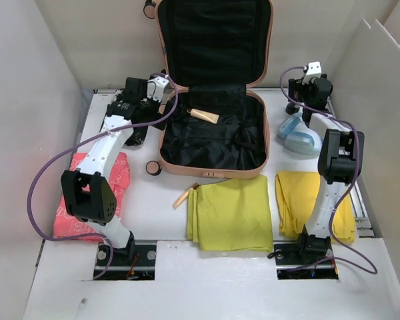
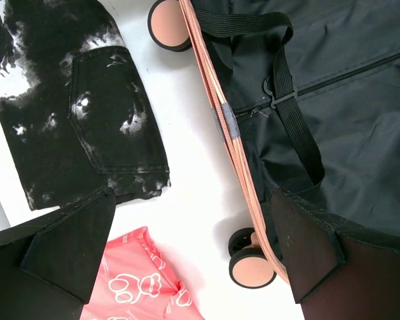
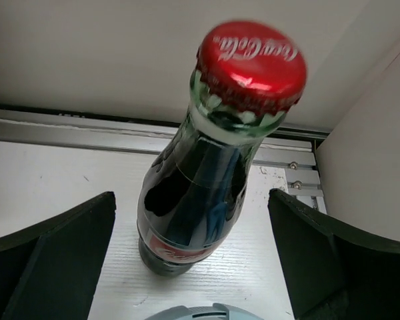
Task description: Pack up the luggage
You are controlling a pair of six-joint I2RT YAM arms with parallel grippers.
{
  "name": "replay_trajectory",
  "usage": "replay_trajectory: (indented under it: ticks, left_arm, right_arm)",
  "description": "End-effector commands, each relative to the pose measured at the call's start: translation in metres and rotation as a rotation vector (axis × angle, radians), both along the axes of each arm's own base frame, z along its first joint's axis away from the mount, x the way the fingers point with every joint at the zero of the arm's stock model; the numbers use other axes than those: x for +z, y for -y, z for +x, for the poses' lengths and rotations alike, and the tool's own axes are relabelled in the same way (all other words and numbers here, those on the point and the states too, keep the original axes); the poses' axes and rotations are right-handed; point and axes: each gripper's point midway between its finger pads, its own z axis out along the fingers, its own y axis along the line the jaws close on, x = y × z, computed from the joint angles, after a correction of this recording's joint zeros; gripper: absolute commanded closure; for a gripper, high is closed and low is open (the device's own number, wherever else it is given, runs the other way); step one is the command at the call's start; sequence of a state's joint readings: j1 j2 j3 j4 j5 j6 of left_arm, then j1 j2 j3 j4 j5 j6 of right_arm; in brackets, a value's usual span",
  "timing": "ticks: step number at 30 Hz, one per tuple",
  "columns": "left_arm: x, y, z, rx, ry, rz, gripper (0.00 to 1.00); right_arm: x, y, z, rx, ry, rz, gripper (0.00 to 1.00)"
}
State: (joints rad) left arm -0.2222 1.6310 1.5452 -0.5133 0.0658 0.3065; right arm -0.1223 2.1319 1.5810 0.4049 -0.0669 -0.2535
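White panel walls [image 1: 27, 100] close in the left, back and right of the scene. They box in a white surface [image 1: 157, 207] that fills most of the top view. A metal rail [image 3: 120, 130] runs along the foot of the back wall in the right wrist view.

The luggage [image 1: 213, 40] sits at the upper centre of the top view and lies open. Its peach shell base rests flat on the surface, and its black-lined lid stands up against the back wall. A tan tube [image 1: 205, 115] lies on the lining of the base.

Below the luggage, at lower centre, a folded yellow cloth [image 1: 230, 213] lies flat. A second yellow cloth [image 1: 297, 193] lies to its right, partly under the right arm. At the left of the frame a pink cloth [image 1: 117, 180] with white paw prints lies beneath the left arm. Above it is a black and white mottled garment [image 2: 87, 113], just beside the luggage's left edge.

At the right, near the wall, a pale blue item [image 1: 299, 135] rests on the surface. A dark glass bottle [image 3: 213, 173] with a red cap stands upright in the far right corner.

The left pincer [image 2: 193, 197] is spread wide and pinches nothing. It hangs over bare surface between the garment and the luggage rim, with a black wheel [image 2: 250, 267] showing below it. The right pincer [image 3: 191, 197] is also spread wide, with the bottle standing between its fingers [image 3: 60, 253] and touching neither.

A small tan stick [image 1: 185, 195] lies at the upper left corner of the central yellow cloth.
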Motion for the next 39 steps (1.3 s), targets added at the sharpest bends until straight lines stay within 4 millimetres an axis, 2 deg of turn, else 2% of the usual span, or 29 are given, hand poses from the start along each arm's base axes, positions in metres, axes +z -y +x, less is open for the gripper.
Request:
replay_trajectory:
  ticks: [1, 2, 6, 7, 8, 10, 12, 13, 14, 17, 18, 20, 21, 22, 24, 25, 28, 29, 32, 33, 36, 37, 39]
  left_arm:
    - [0.018, -0.003, 0.003, 0.023, 0.050, -0.017, 0.00]
    - [0.014, -0.002, 0.004, 0.023, 0.040, -0.015, 0.00]
    - [0.017, -0.002, 0.004, 0.023, 0.041, -0.015, 0.00]
    - [0.013, -0.002, 0.005, 0.023, 0.032, -0.013, 0.00]
    - [0.013, -0.002, 0.005, 0.023, 0.032, -0.013, 0.00]
    - [0.013, -0.002, 0.005, 0.023, 0.032, -0.013, 0.00]
    - [0.013, -0.002, 0.005, 0.023, 0.032, -0.013, 0.00]
    - [0.013, -0.002, 0.005, 0.023, 0.032, -0.013, 0.00]
    - [0.013, -0.002, 0.005, 0.023, 0.032, -0.013, 0.00]
    - [0.013, -0.002, 0.005, 0.023, 0.032, -0.013, 0.00]
    - [0.013, -0.002, 0.005, 0.023, 0.032, -0.013, 0.00]
    - [0.013, -0.002, 0.005, 0.023, 0.032, -0.013, 0.00]
    - [0.013, -0.002, 0.005, 0.023, 0.032, -0.013, 0.00]
    - [0.013, -0.002, 0.005, 0.023, 0.032, -0.013, 0.00]
    - [0.009, -0.002, 0.004, 0.023, 0.023, -0.011, 0.00]
    - [0.009, -0.002, 0.004, 0.023, 0.023, -0.011, 0.00]
    - [0.009, -0.003, 0.004, 0.017, 0.025, -0.004, 0.00]
    - [0.013, -0.003, 0.003, 0.017, 0.034, -0.006, 0.00]
    - [0.015, -0.003, 0.004, 0.017, 0.043, -0.008, 0.00]
    - [0.015, -0.003, 0.004, 0.017, 0.043, -0.008, 0.00]
    - [0.011, -0.003, 0.003, 0.011, 0.036, 0.001, 0.00]
    - [0.011, -0.003, 0.003, 0.011, 0.036, 0.001, 0.00]
    - [0.006, -0.004, 0.002, 0.011, 0.025, 0.003, 0.00]
  right_arm:
    - [0.033, -0.003, 0.015, -0.006, 0.126, 0.010, 0.00]
    - [0.036, -0.002, 0.015, -0.019, 0.141, 0.017, 0.00]
    - [0.039, 0.001, 0.017, -0.004, 0.177, 0.014, 0.00]
    - [0.033, -0.004, 0.019, 0.025, 0.174, 0.016, 0.02]
    - [0.041, -0.006, 0.021, 0.035, 0.195, 0.023, 0.02]
    - [0.032, -0.008, 0.025, 0.051, 0.192, 0.024, 0.03]
    - [0.038, -0.011, 0.028, 0.062, 0.221, 0.046, 0.05]
    - [0.031, -0.010, 0.029, 0.062, 0.211, 0.048, 0.07]
    - [0.036, -0.011, 0.031, 0.062, 0.221, 0.057, 0.08]
    - [0.030, -0.001, 0.031, 0.027, 0.214, 0.076, 0.23]
    - [0.030, -0.001, 0.031, 0.027, 0.214, 0.076, 0.33]
    - [0.030, 0.003, 0.030, 0.031, 0.214, 0.076, 0.45]
    - [0.032, -0.003, 0.031, 0.062, 0.223, 0.075, 0.51]
    - [0.028, 0.001, 0.029, 0.068, 0.214, 0.077, 0.61]
    - [0.025, -0.005, 0.028, 0.102, 0.212, 0.078, 0.70]
    - [0.034, -0.007, 0.027, 0.112, 0.234, 0.074, 0.76]
    - [0.037, -0.013, 0.024, 0.142, 0.244, 0.072, 0.89]
    - [0.044, -0.014, 0.023, 0.152, 0.254, 0.070, 0.99]
    - [0.068, -0.017, 0.018, 0.168, 0.291, 0.043, 1.00]
    - [0.086, -0.016, 0.014, 0.169, 0.319, 0.007, 1.00]
    - [0.112, -0.023, 0.007, 0.151, 0.359, -0.058, 1.00]
    - [0.134, -0.020, 0.001, 0.138, 0.393, -0.110, 1.00]
    - [0.149, -0.032, -0.004, 0.143, 0.406, -0.155, 1.00]
